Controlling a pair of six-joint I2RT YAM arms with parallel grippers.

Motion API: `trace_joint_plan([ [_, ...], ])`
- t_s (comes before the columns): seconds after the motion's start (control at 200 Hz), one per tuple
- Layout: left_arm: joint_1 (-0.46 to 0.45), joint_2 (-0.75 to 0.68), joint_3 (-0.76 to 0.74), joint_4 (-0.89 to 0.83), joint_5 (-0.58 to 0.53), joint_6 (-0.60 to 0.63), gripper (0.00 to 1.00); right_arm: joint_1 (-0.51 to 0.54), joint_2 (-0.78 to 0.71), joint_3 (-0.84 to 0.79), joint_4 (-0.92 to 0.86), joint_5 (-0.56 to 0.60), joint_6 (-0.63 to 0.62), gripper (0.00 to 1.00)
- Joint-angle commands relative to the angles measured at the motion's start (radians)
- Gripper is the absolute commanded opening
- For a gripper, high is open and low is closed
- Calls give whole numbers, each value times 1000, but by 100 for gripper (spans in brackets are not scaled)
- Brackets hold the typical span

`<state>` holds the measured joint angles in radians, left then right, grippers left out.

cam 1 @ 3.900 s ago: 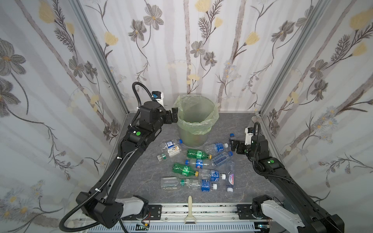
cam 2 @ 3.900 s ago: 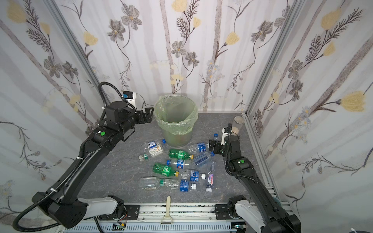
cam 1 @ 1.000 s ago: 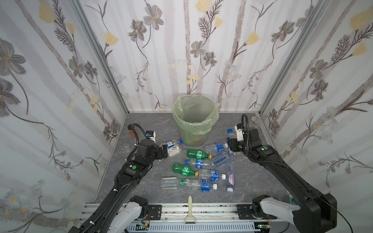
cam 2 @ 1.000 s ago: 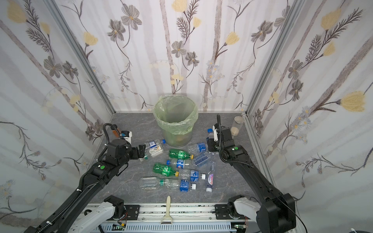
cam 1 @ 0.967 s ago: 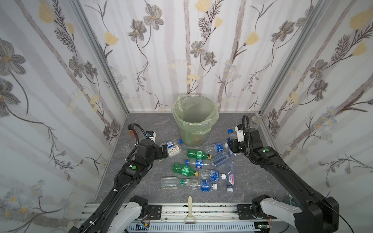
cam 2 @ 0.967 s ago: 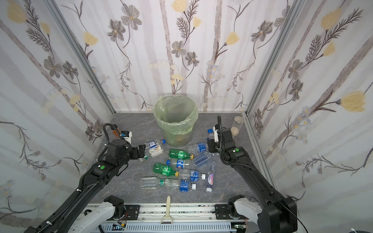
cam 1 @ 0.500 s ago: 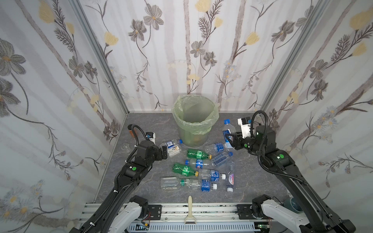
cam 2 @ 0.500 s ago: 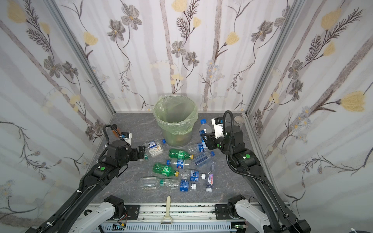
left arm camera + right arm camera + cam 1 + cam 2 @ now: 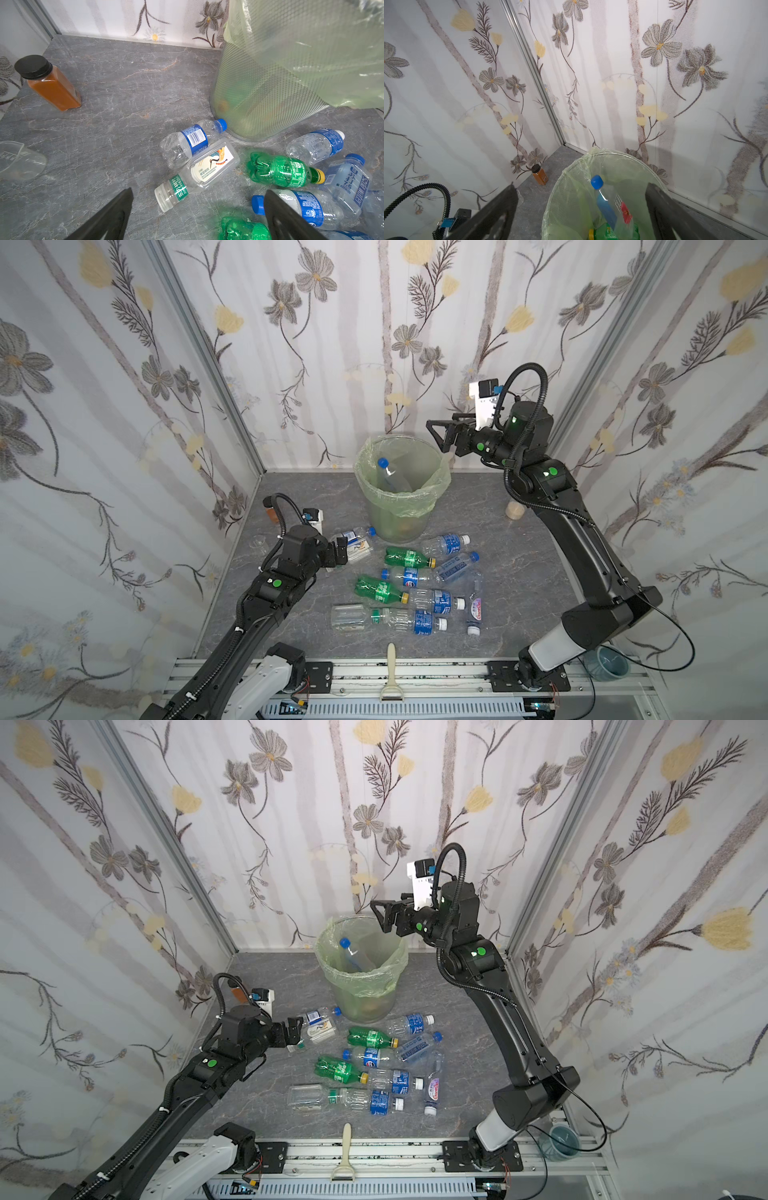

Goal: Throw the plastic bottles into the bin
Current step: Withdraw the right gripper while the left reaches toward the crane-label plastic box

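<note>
The right gripper (image 9: 436,436) hangs over the far right rim of the bin (image 9: 441,485), jaws spread wide and empty. A blue-capped bottle (image 9: 389,477) is tilted inside the bin, cap up. The left gripper (image 9: 198,192) sits low over the surface (image 9: 519,564), jaws also spread, just beside a flat clear bottle (image 9: 209,166) lying left of the bin. The other bottles (image 9: 409,576) lie scattered in front of the bin.

R gripper (image 9: 440,434) high, spread, L gripper (image 9: 338,552) low, spread
</note>
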<state>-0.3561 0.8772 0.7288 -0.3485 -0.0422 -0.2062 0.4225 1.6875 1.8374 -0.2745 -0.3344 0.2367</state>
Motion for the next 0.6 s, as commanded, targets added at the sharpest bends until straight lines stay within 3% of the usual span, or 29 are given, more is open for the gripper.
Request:
trace_joint_plan([
  [0.0,2,29,10,18,16,17,100,-17,-137,-174,60,33,-27,98],
  [0.29,2,142,35,18,14,52,100,-91,-427,-630,129,71,-23,100],
  [0.595,-4,352,69,24,92,62,93,-193,-567,-961,155,83,-2,100],
])
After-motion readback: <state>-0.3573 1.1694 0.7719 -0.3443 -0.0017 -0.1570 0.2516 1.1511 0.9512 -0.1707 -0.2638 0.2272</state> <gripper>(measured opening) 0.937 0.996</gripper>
